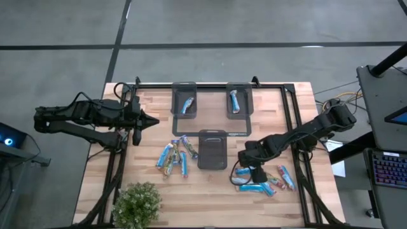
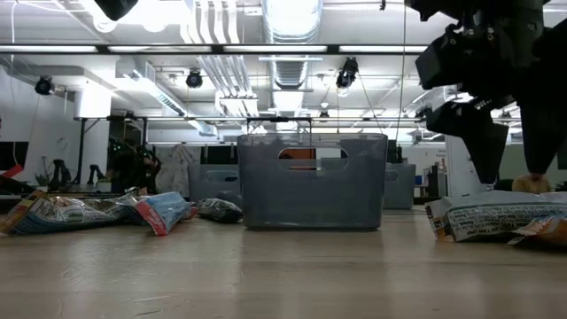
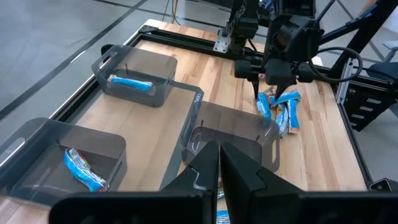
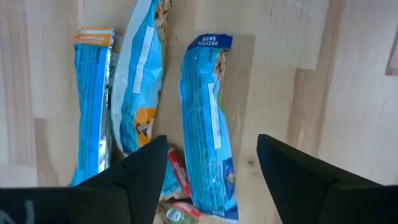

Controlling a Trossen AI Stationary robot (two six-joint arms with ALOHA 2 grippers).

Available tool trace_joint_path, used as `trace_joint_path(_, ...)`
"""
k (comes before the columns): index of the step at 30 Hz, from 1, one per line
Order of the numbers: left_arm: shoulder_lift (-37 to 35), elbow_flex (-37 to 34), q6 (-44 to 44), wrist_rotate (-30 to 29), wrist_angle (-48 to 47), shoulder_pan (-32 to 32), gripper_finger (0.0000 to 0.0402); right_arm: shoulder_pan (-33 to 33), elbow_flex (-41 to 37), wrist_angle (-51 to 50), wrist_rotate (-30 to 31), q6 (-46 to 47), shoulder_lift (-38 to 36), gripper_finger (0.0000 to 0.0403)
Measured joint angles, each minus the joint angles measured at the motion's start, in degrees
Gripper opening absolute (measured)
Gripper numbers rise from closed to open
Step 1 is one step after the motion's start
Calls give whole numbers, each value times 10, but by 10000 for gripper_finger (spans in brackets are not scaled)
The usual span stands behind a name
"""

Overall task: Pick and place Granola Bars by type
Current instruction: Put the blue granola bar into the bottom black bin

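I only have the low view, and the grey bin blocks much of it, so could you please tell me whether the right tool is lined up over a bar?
Observer: Yes, the right tool hangs open above one blue bar in the right-hand pile, with a finger on either side.
Operator: Thank you. Is anything in the trays at the back?
Observer: The far-left tray holds one bar, and the far-right tray holds another.
Operator: And where is the left tool?
Observer: The left tool is shut and holds nothing, over the table's left side.
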Motion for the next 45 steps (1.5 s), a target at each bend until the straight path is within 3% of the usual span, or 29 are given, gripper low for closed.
trace_joint_path(14, 0, 0, 1, -20, 0, 0, 0, 1, -42, 71, -15, -8, 0, 238)
trace_joint_path(45, 0, 0, 0, -20, 0, 0, 0, 2, -110, 119, -12, 15, 0, 233)
